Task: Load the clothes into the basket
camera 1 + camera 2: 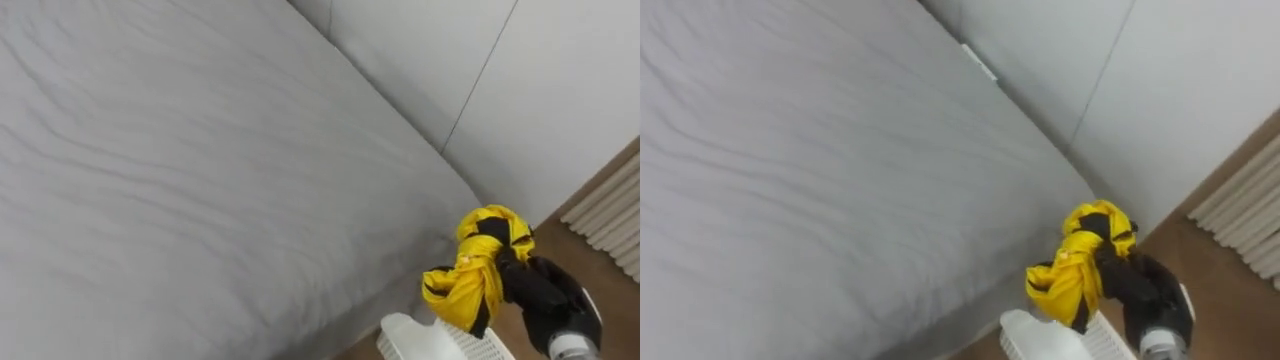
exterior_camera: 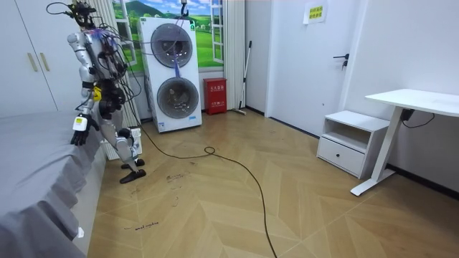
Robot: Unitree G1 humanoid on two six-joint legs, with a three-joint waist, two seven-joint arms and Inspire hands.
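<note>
The right robot hand (image 1: pixel 532 288) is clenched on a bunched yellow garment (image 1: pixel 468 278) with black trim. Its fingers are largely buried in the cloth. The bundle hangs off the corner of the grey bed (image 1: pixel 200 180), just above a white basket (image 1: pixel 440 342). Only a slatted edge of the basket shows, as the frame bottom cuts off the rest. In the room view the left robot hand (image 2: pixel 79 133) hangs beside the bed edge, too small to tell how its fingers stand.
</note>
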